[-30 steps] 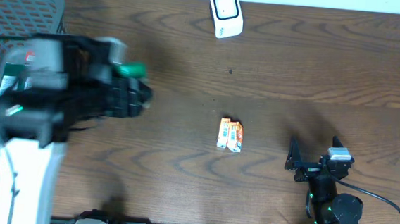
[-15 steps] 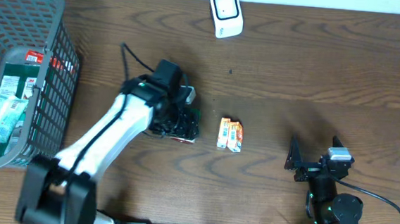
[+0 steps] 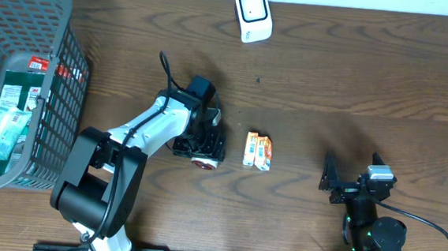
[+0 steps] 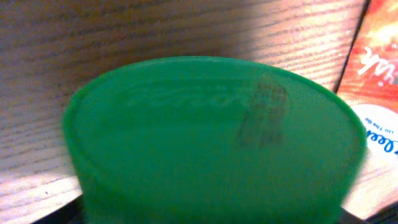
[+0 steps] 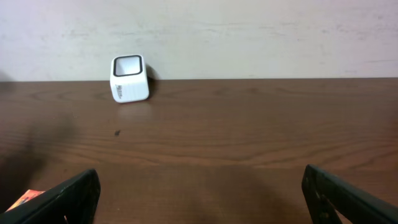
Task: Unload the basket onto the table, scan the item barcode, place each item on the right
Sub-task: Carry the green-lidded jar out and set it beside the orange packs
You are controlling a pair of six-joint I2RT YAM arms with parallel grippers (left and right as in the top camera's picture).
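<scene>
A container with a green lid fills the left wrist view, close in front of the camera. Overhead, my left gripper is low over this container on the table, just left of an orange packet. Its jaws are hidden behind the lid, so the grip is unclear. The orange packet shows at the lid's right. The white barcode scanner stands at the table's far edge; the right wrist view has the scanner too. My right gripper rests open and empty at the front right.
A grey mesh basket holding several packaged goods stands at the far left. Brown wooden table stretches between the scanner and the right arm. A pale wall rises behind the table's far edge.
The left arm swung from over the basket to the table's middle with the green-lidded container, then came down beside the orange packet. The right arm has not moved.
</scene>
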